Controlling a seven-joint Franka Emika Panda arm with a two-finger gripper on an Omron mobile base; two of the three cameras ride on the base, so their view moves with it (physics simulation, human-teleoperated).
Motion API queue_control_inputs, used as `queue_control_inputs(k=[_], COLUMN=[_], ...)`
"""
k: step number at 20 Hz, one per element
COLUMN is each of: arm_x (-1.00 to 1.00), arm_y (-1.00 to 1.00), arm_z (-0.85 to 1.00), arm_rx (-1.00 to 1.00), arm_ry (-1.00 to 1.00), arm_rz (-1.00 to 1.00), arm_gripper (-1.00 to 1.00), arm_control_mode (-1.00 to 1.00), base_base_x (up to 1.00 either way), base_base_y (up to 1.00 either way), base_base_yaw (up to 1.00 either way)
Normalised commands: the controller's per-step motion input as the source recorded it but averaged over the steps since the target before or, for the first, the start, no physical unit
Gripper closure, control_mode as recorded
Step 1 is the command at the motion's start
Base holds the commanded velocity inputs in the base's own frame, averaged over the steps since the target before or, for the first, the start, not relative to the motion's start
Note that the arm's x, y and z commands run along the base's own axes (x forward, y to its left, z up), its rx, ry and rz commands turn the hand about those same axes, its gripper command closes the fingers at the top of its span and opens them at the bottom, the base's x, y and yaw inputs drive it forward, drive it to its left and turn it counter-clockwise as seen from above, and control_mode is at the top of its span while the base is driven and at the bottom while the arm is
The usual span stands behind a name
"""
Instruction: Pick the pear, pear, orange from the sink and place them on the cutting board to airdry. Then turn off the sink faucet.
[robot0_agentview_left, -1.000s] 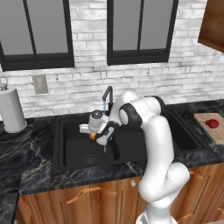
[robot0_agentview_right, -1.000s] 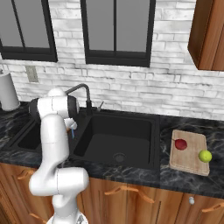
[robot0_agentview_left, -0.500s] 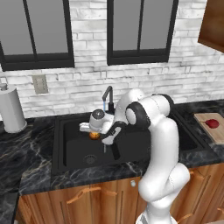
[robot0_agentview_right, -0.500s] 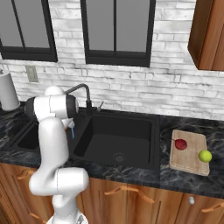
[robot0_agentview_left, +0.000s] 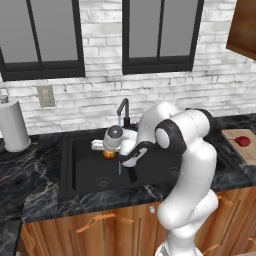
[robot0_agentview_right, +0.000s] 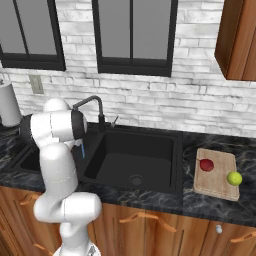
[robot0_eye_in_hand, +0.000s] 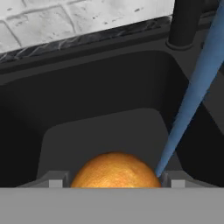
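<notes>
My gripper (robot0_agentview_left: 108, 151) is shut on the orange (robot0_agentview_left: 108, 154) above the left basin of the black sink (robot0_agentview_left: 82, 172). In the hand view the orange (robot0_eye_in_hand: 114, 170) sits between the two finger tips, with the basin floor beyond it. A blue stream of water (robot0_eye_in_hand: 192, 96) falls from the black gooseneck faucet (robot0_agentview_left: 122, 107) just beside the orange. The cutting board (robot0_agentview_right: 216, 181) lies on the counter right of the sink (robot0_agentview_right: 165, 150). On it rest the dark red pear (robot0_agentview_right: 206, 164) and the yellow-green pear (robot0_agentview_right: 234, 178). The faucet (robot0_agentview_right: 92, 102) stands behind the arm.
A paper towel roll (robot0_agentview_left: 12, 125) stands on the dark marble counter left of the sink. A wooden wall cabinet (robot0_agentview_right: 237, 40) hangs above the cutting board. Brick wall and two windows lie behind the faucet.
The arm's elbow has swung to the right. The hand with the orange has stayed over the left basin, shifting only slightly.
</notes>
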Motion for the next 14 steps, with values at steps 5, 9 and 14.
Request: queue_control_inputs(k=[5, 9, 14], arm_x=[-0.49, -0.35, -0.31], arm_y=[0.0, 0.0, -0.03], arm_z=[0.58, 0.74, 0.9], arm_rx=[0.0, 0.0, 0.02], arm_ry=[0.0, 0.06, 0.12], arm_rz=[0.0, 0.0, 0.0], arm_gripper=[1.0, 1.0, 1.0], arm_control_mode=[-1.0, -1.0, -1.0], base_base_x=[0.0, 0.0, 0.0], base_base_y=[0.0, 0.0, 0.0], base_base_yaw=[0.0, 0.0, 0.0])
